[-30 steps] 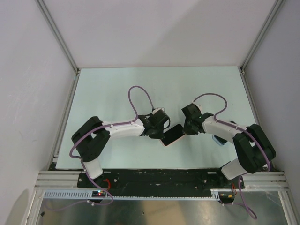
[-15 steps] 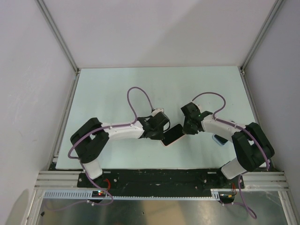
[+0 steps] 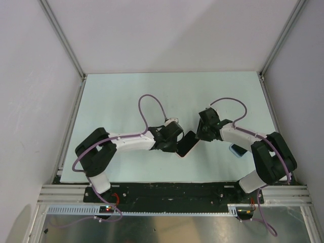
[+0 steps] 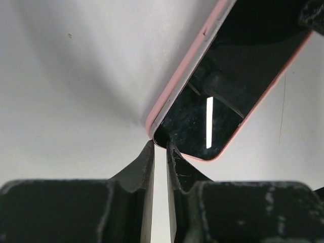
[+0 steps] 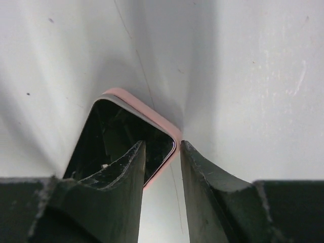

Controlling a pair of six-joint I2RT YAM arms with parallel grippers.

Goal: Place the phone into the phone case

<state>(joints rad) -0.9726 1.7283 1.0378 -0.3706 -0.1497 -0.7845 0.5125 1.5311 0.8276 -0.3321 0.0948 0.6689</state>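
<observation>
PHONE: pink-rimmed phone [image 3: 187, 144], lying on the table [image 3: 116, 96], near centre, between both arms | LEFT: left gripper [image 4: 160, 147] pinches its left corner, steadying it for the other arm | RIGHT: right gripper [image 5: 161, 147] jaws parted astride the opposite corner, probably regripping | CASE: pink rim may be it; blue item [image 3: 236, 150] under right forearm unclear

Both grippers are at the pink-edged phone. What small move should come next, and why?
Probably draw the right gripper straight back off the phone. Its jaws stand apart around the phone's corner, while the left gripper pinches the other end, so the left alone seems to hold it. The bluish thing under the right arm may be the case.
</observation>
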